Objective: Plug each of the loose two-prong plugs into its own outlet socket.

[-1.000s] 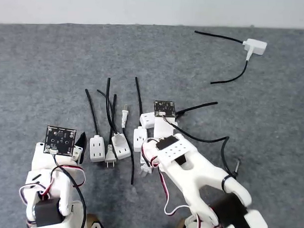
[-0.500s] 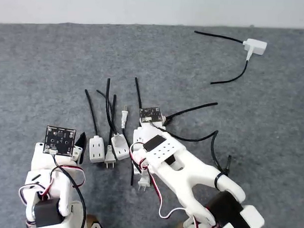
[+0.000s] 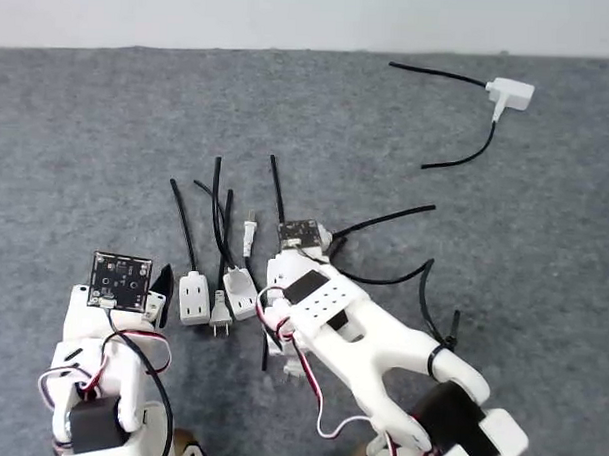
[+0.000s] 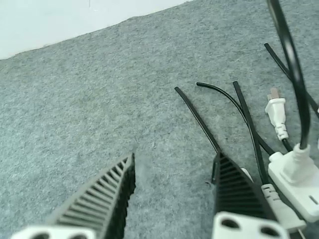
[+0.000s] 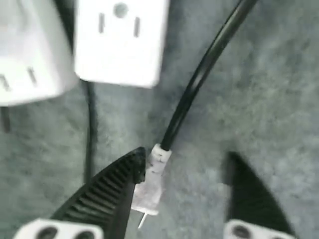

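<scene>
Step in hand: pick-up of a loose plug (image 5: 149, 186) w/ the right gripper (image 5: 185, 157). Its fingers stood wide apart, holding nothing. The plug lay on the table (image 5: 269, 99) just beside one finger, prongs facing away from the nearest outlet socket (image 5: 122, 40). Left gripper (image 4: 174, 158) was also wide, empty. Next, prob.: centre on plug body, close, turn prongs toward the slots.

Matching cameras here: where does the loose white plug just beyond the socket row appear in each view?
High view: the loose white plug lies centre-left, just beyond the sockets.
Left wrist view: it lies past the open left pincer, among black cables.
Right wrist view: a different plug sits inside the open right pincer.
Landmark: the corded white socket beside it, high and left wrist views.
</scene>
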Controlling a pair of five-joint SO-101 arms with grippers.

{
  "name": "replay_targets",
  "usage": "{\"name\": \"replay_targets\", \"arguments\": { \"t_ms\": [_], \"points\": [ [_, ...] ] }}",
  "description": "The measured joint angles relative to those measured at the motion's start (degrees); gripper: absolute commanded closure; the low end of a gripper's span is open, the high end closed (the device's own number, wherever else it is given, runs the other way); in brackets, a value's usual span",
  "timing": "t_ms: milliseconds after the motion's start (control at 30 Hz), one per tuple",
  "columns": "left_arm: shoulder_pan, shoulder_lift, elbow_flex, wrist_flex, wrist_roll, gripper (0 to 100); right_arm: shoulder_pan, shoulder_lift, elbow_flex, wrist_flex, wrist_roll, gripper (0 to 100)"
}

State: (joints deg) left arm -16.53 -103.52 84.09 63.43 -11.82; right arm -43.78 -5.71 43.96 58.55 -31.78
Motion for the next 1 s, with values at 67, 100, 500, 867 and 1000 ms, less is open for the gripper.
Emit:
{"name": "replay_targets", "arguments": {
  "t_ms": [67, 100, 500, 867, 1000],
  "points": [
    [0.0, 0.0, 0.0, 0.0, 0.0, 76, -0.5, 0.1, -0.7, 2.3, 0.0, 51.5],
    [0.0, 0.0, 0.0, 0.0, 0.0, 76, -0.8, 0.1, -1.1, 3.3, 0.0, 51.5],
    [0.0, 0.0, 0.2, -0.6, 0.0, 76, -5.8, 0.8, -1.9, 5.8, -0.2, 51.5],
    [0.0, 0.0, 0.7, -1.1, 0.0, 76, -6.2, 0.5, 3.8, -5.6, -5.4, 53.0],
    [0.0, 0.0, 0.7, -1.1, 0.0, 76, -6.2, 0.2, 4.5, -6.9, -5.5, 71.6]
  ]
}}
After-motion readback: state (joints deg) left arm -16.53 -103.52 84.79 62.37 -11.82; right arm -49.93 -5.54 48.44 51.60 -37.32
